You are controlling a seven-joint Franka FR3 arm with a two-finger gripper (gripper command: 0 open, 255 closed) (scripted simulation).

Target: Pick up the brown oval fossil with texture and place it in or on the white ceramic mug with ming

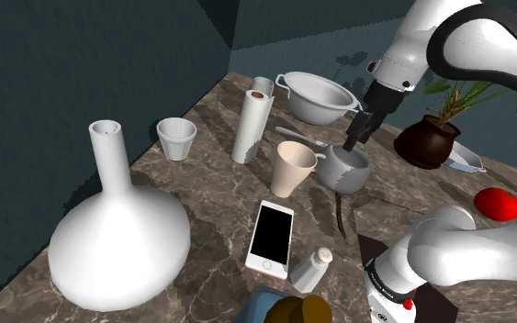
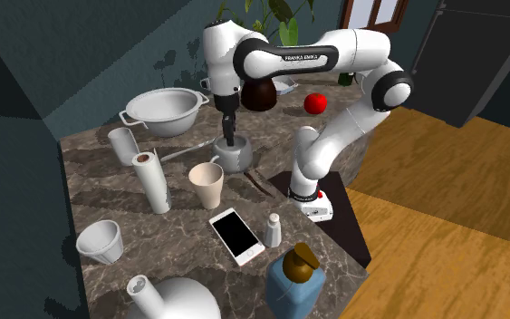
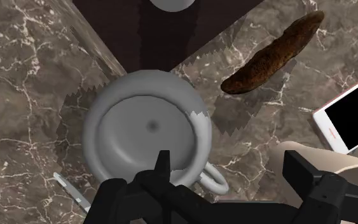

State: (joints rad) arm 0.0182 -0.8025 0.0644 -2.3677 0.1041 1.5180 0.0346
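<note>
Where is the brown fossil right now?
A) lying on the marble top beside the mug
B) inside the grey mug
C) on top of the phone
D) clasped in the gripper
A: the brown fossil lies on the marble top, apart from the mug, whose inside is empty. The gripper is open above the mug with nothing between its fingers.
</note>
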